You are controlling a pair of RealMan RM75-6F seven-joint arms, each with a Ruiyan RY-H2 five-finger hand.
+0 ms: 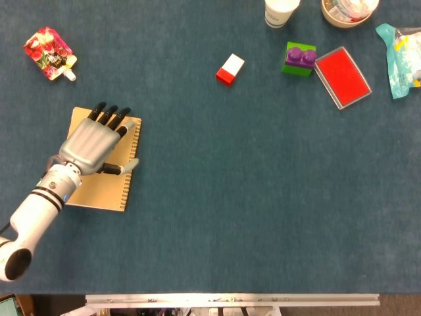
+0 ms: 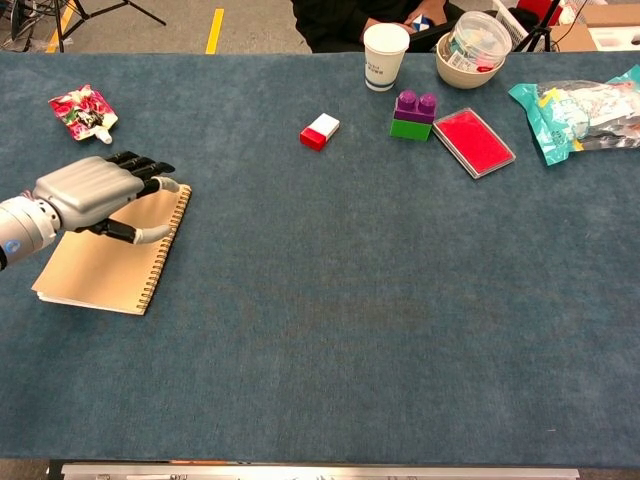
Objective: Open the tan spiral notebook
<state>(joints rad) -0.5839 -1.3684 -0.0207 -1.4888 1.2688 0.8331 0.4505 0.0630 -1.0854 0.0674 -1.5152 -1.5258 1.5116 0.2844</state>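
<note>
The tan spiral notebook [image 1: 105, 187] [image 2: 95, 270] lies closed and flat on the blue table at the left, its wire binding along the right edge. My left hand [image 1: 92, 141] [image 2: 90, 190] rests palm down on the notebook's far part, fingers stretched toward its top edge and the thumb lying near the binding. It grips nothing. My right hand shows in neither view.
A red-patterned pouch [image 1: 48, 52] lies far left. A red-and-white block [image 1: 229, 69], a purple-green brick [image 1: 299, 58], a red flat case [image 1: 342, 76], a paper cup [image 2: 385, 55], a bowl [image 2: 472, 48] and a teal bag [image 2: 580, 115] line the far side.
</note>
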